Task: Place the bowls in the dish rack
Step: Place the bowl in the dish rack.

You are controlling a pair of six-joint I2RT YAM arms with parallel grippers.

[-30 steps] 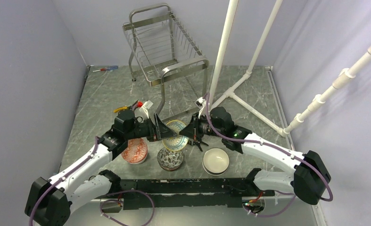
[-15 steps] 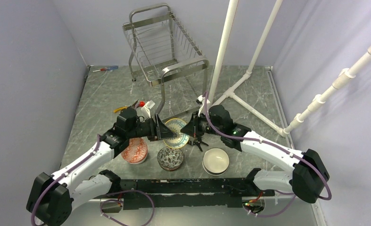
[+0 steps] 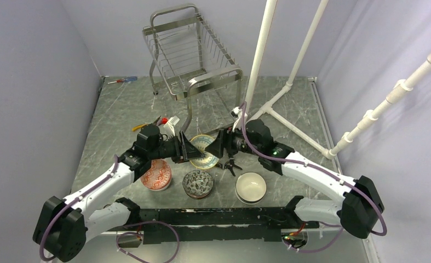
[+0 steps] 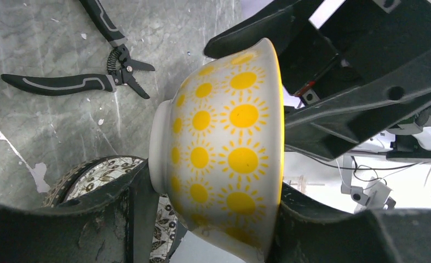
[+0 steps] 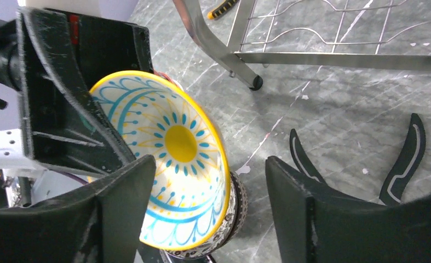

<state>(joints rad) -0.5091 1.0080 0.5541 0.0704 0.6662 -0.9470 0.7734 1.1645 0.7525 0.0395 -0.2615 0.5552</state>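
— Left gripper (image 3: 188, 149), what's it got?
— Near the tall dish rack (image 3: 215, 75), it clamps the rim of a sun-patterned bowl (image 3: 203, 152), tilted on edge above the table (image 3: 125, 109).
— Right gripper (image 3: 219, 147)?
— Fingers spread wide, that bowl's edge between them. Below sit a white bowl (image 3: 251, 187), red-patterned bowl (image 3: 156, 175), dark floral bowl (image 3: 197, 183), then pliers (image 3: 230, 164).

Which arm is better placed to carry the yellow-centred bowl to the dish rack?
Left. The left gripper is shut on the bowl; the right gripper stands open beside it, holding nothing.
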